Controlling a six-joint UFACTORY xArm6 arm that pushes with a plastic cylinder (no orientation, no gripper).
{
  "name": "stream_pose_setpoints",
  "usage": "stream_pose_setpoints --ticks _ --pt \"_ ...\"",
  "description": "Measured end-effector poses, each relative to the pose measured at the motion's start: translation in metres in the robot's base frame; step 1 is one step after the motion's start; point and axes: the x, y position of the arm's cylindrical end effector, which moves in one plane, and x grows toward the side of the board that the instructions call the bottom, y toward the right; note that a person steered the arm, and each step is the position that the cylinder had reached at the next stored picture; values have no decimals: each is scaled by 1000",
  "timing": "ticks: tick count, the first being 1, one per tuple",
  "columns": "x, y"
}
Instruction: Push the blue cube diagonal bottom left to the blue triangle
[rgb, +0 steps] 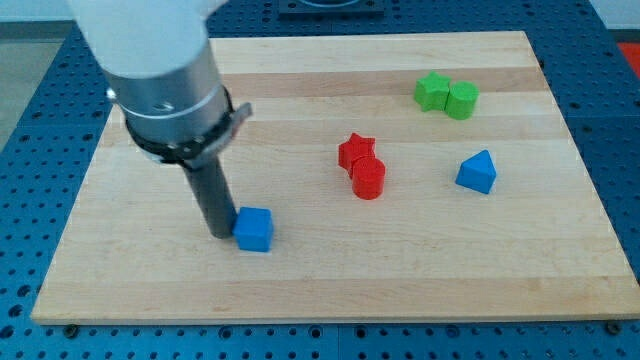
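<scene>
Down on the wooden board (300, 290), my tip (219, 235) sits just at the view's left of the blue cube (254, 229), touching or all but touching its left face; I cannot tell which; the rod holds nothing, being a plain dark shaft that rises at a slight tilt toward the view's top left into a grey cylindrical housing (165, 85); taking the blue cube as landmark, it lies in the board's lower left-centre part; the blue triangle (477, 172) stands well apart from it, toward the view's right and somewhat higher; between the two, up and right of the cube, a red star (357, 150) and a red cylinder (368, 179) touch each other, the cylinder just below and right of the star; farther off, toward the view's top right of the cube, a green star-like block (432, 90) and a green cylinder (462, 100) sit side by side, touching; round the board runs a blue perforated table (30, 200).
</scene>
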Motion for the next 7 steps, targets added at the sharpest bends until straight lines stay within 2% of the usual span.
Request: stream_pose_setpoints --ticks 1,4,6,7 --pt "6 17" --pt "19 143" --pt "19 151" --pt "25 112"
